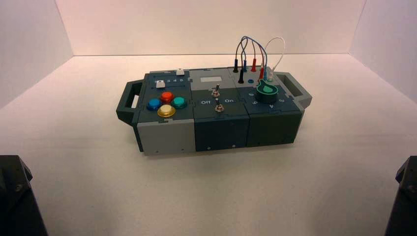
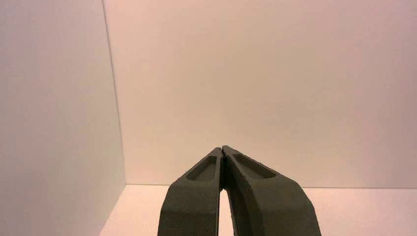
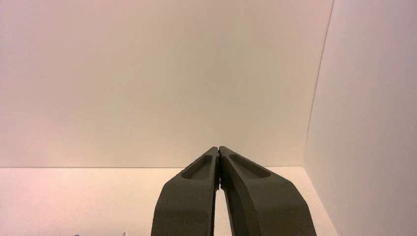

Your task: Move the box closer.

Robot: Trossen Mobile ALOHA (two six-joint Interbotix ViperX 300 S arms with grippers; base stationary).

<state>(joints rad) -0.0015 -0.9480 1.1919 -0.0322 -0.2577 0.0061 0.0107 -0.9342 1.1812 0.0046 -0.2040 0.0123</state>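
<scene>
1. Dark-teal and grey, the box (image 1: 216,110) stands on the white table (image 1: 98,172), in the middle and toward the far wall, a little turned, so its right end lies farther away than its left end.
2. It has a handle on each end: the left handle (image 1: 129,101) and the right handle (image 1: 295,88). On top are four coloured buttons (image 1: 166,103), two toggle switches (image 1: 216,98), a green dial (image 1: 267,92) and looped wires (image 1: 255,54) that rise above the back edge.
3. The left hand (image 2: 223,150) is fully closed, its tips touching, and it holds nothing. Its wrist view shows only wall and table, no box.
4. The right hand (image 3: 218,150) is also closed and empty, and points at the bare far wall.
5. Both arms appear only as dark shapes at the near corners in the high view, well apart from the box. I judge the task is not yet begun.
6. Risks, in my judgement: a closed hand cannot take a handle, so each must open first. If only one handle is pulled, the box may rotate more instead of coming straight. A reach over the top could catch the wires or knock a switch.
</scene>
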